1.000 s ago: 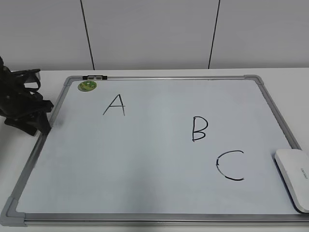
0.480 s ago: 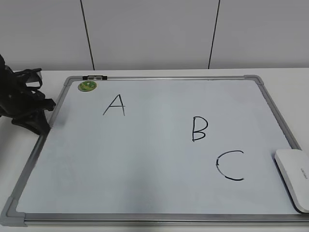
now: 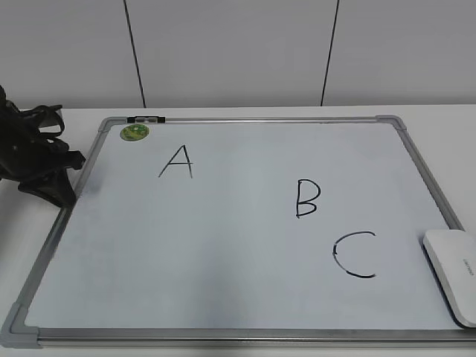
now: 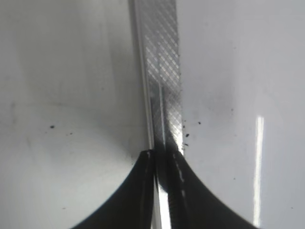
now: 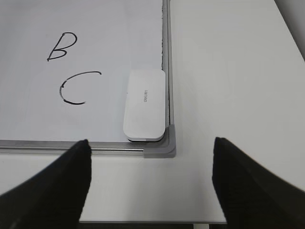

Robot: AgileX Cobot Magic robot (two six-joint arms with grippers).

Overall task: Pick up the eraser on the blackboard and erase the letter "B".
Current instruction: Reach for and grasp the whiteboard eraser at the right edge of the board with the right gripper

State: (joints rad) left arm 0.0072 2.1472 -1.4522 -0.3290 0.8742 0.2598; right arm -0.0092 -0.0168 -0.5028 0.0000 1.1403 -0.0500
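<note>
The eraser (image 5: 145,106) lay flat on the whiteboard (image 3: 223,253), in the corner nearest the right arm, with its long side along the metal frame and touching it. In the exterior view the eraser (image 3: 454,274) was at the right edge of the picture, partly cut off. Nothing held it. The letter "B" (image 3: 306,198) was whole, drawn in thin black strokes a little right of the middle of the board, and the letter "C" (image 3: 355,255) was below it, between the "B" and the eraser. The letter "A" (image 3: 177,161) stood well apart, toward the far left, near a small green magnet (image 3: 134,132) in the far left corner.

The right gripper (image 5: 151,183) was above the white counter (image 5: 228,71), just off the near corner of the board, and its two dark fingers (image 5: 52,183) stood wide apart with nothing between them. The left gripper (image 4: 164,191) was over the left frame of the board, and its fingers were pressed together over the silver rail. In the exterior view the left arm (image 3: 33,160) was a dark shape beside the left edge of the board.
</note>
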